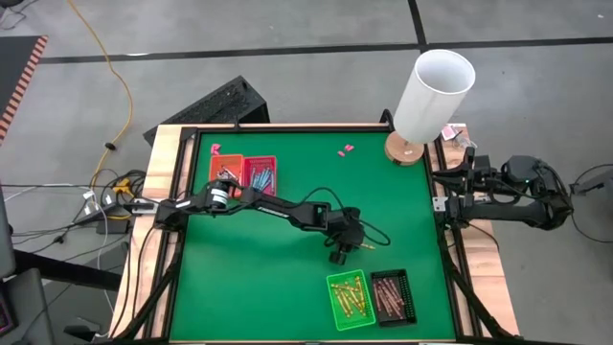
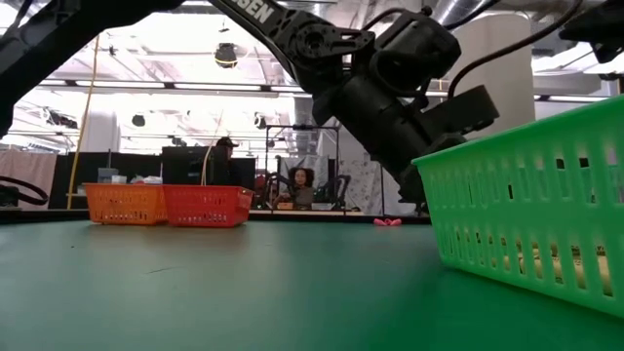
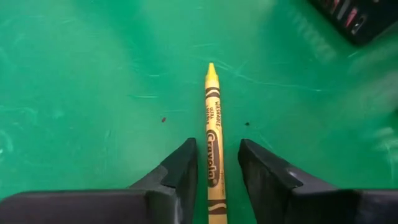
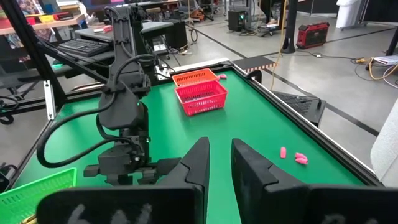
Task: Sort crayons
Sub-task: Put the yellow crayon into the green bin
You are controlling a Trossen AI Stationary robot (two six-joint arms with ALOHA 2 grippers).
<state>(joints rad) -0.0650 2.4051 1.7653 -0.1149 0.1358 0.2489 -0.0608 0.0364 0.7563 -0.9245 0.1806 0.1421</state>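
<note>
A yellow crayon [image 3: 212, 124] lies flat on the green table, its tip pointing away from my left gripper [image 3: 217, 146]. That gripper is open and low over the table's right middle [image 1: 343, 251]. One finger stands on either side of the crayon's back half, with a gap on each side. Other crayons lie sorted in trays: yellow ones in the green tray [image 1: 351, 299], brown-red ones in the black tray [image 1: 393, 295], blue ones in the red tray [image 1: 260, 174]. My right gripper [image 4: 221, 146] waits open at the table's right edge [image 1: 442, 203], holding nothing.
An orange tray [image 1: 224, 172] adjoins the red one at the far left. A tall white cylinder [image 1: 433, 91] on a wooden base stands at the far right corner. Pink scraps [image 1: 346, 149] lie near the far edge. In the low view the green tray [image 2: 546, 195] hides my left fingertips.
</note>
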